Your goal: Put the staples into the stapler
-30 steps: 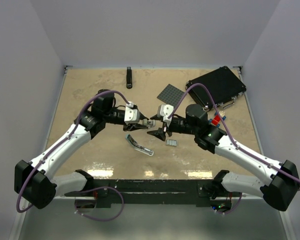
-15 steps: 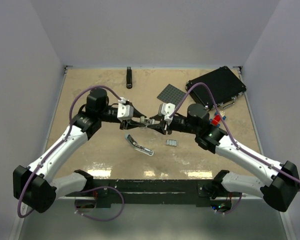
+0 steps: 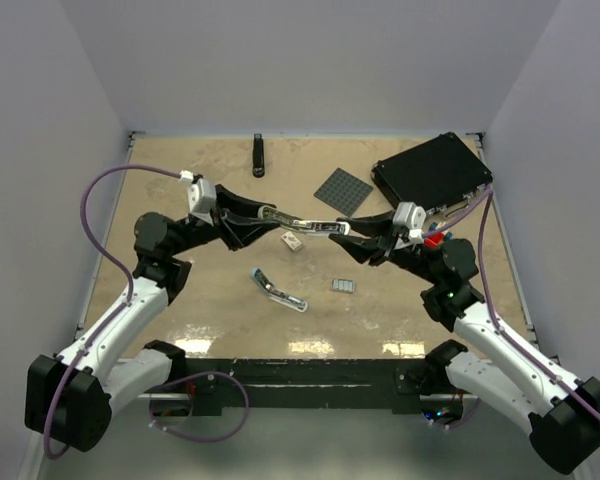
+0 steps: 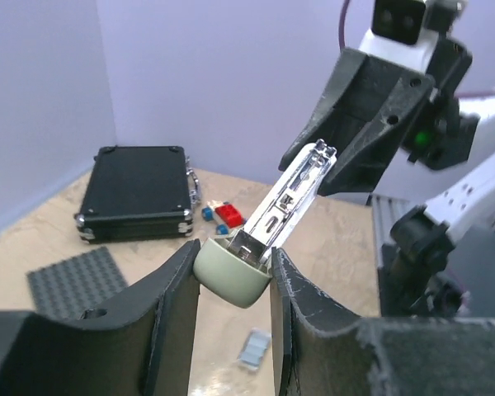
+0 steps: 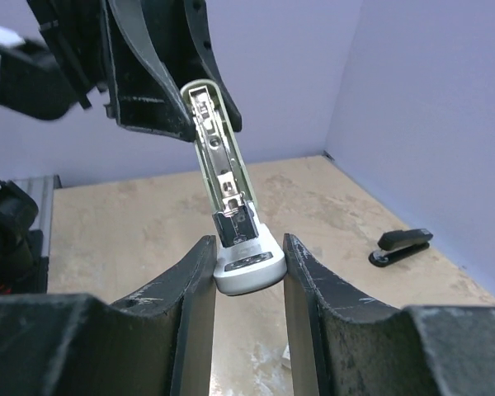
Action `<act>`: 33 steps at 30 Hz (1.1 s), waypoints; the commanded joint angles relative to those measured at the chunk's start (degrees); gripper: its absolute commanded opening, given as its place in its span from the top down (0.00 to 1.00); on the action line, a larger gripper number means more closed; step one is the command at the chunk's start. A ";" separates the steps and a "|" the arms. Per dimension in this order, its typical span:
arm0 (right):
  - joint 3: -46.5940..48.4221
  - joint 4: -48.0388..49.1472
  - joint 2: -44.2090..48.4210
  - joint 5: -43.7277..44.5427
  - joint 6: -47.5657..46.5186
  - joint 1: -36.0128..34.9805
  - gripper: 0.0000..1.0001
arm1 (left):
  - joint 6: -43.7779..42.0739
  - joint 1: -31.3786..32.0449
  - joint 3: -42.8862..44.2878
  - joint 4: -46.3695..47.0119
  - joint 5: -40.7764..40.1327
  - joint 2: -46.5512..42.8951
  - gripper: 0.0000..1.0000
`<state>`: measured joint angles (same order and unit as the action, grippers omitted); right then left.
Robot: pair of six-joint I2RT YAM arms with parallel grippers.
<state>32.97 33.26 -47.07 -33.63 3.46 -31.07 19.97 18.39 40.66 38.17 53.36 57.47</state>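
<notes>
The grey-green stapler (image 3: 306, 222) hangs above the table, opened out long, with its silvery metal inside showing. My left gripper (image 3: 271, 213) is shut on its rounded grey-green end (image 4: 229, 279). My right gripper (image 3: 351, 230) is shut on its pale silvery end (image 5: 247, 266). In the left wrist view my gripper (image 4: 233, 280) faces the right gripper (image 4: 371, 124). In the right wrist view my gripper (image 5: 247, 272) holds the stapler (image 5: 219, 157) pointing away. The tiny white staple box (image 3: 292, 241) lies under the stapler. The grey-blue tray (image 3: 344, 285) (image 4: 253, 349) and the pale blue part (image 3: 278, 290) lie nearer the front.
A slim black stapler (image 3: 259, 155) (image 5: 404, 245) lies at the back. A dark studded baseplate (image 3: 342, 190) (image 4: 74, 280) and a black case (image 3: 432, 172) (image 4: 136, 194) sit at the back right. Red and blue bricks (image 3: 432, 240) (image 4: 223, 216) lie by the case.
The right gripper has closed on the stapler's free end. Both arms have drawn apart and lifted, so the stapler now spans between them above the white box.
</notes>
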 commanded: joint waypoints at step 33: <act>3.15 5.60 -6.45 3.05 -2.31 2.50 1.00 | -24.04 10.87 19.36 -26.30 -25.79 3.17 0.20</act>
<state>32.36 40.12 -52.49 -29.56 5.52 -28.80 19.59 27.49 55.83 18.13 18.44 60.05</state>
